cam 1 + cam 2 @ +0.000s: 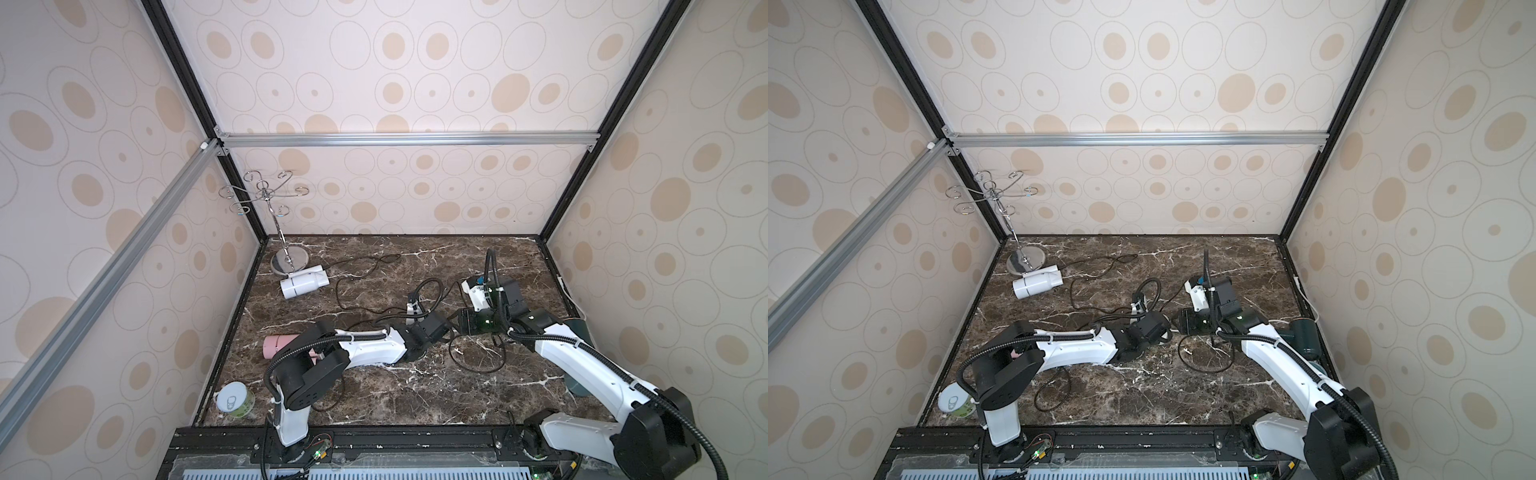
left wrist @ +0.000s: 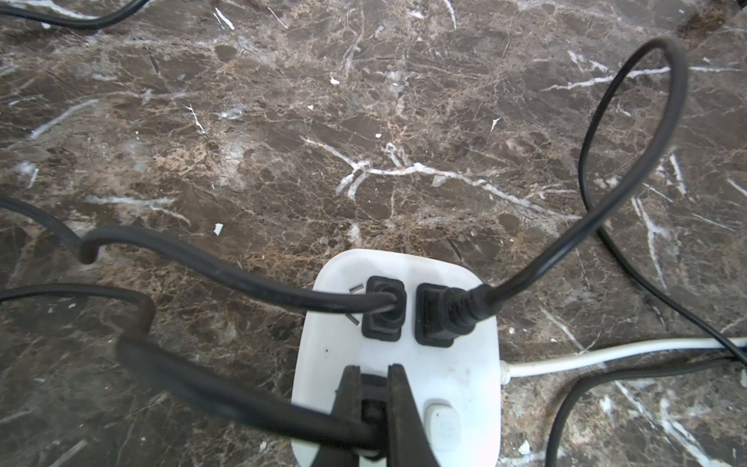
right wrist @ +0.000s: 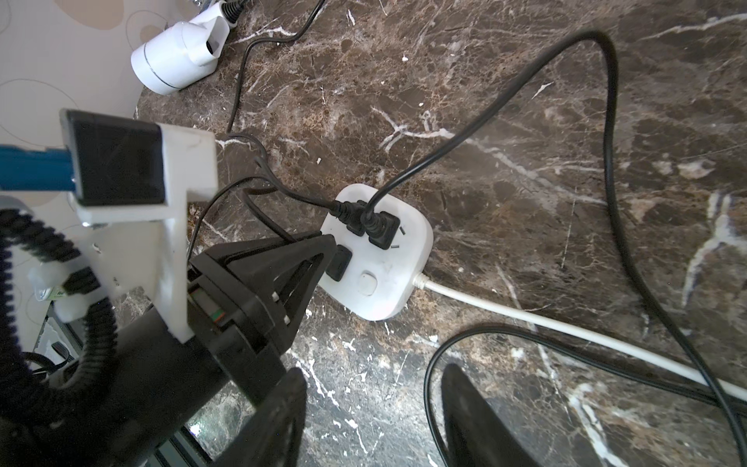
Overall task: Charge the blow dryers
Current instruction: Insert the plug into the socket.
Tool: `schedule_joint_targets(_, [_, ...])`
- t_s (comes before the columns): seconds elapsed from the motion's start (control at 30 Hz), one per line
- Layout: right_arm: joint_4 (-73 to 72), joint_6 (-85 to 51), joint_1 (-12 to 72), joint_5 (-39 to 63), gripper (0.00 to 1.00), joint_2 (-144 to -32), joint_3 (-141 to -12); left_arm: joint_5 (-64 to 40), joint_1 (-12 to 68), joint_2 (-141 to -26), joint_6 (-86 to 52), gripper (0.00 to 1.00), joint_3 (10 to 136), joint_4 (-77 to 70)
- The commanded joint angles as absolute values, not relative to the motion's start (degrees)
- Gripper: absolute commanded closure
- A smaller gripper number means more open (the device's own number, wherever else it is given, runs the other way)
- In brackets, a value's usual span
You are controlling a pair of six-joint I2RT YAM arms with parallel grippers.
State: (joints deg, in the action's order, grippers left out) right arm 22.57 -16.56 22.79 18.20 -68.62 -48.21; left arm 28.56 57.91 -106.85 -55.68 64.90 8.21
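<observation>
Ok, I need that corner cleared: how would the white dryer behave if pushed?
Lying on its side, the barrel-shaped white dryer would probably roll. Its thin cord lies in slack loops, so it should drag floppily behind.

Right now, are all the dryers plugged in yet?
Nearly. Done: one plug and a second plug sit in the white power strip. In hand: the left tool is shut on the third plug, at the strip. Left: checking it is fully in, which I cannot tell, then letting go.
</observation>
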Motion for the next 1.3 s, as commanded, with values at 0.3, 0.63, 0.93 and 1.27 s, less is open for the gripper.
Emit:
schedule_joint_targets(0.3, [23.4,-16.2,22.4,18.9,0.44,-69.2,-49.2,27.2,55.6,-105.7,-55.6,1.00,62.6,19.5])
schedule_joint_targets(0.63, [22.6,-16.3,22.4,20.4,0.44,-70.3,-49.7,25.4,55.6,-102.2,-55.0,0.61,62.9,17.6])
schedule_joint_targets(0.93, [22.0,-16.7,22.3,21.0,0.44,-71.3,-50.5,19.3,55.5,-93.3,-50.7,0.45,58.2,15.4])
schedule_joint_targets(1.27, [21.6,-18.4,22.4,19.8,0.44,-71.8,-53.8,11.8,49.3,-76.8,-46.1,0.30,49.8,12.1])
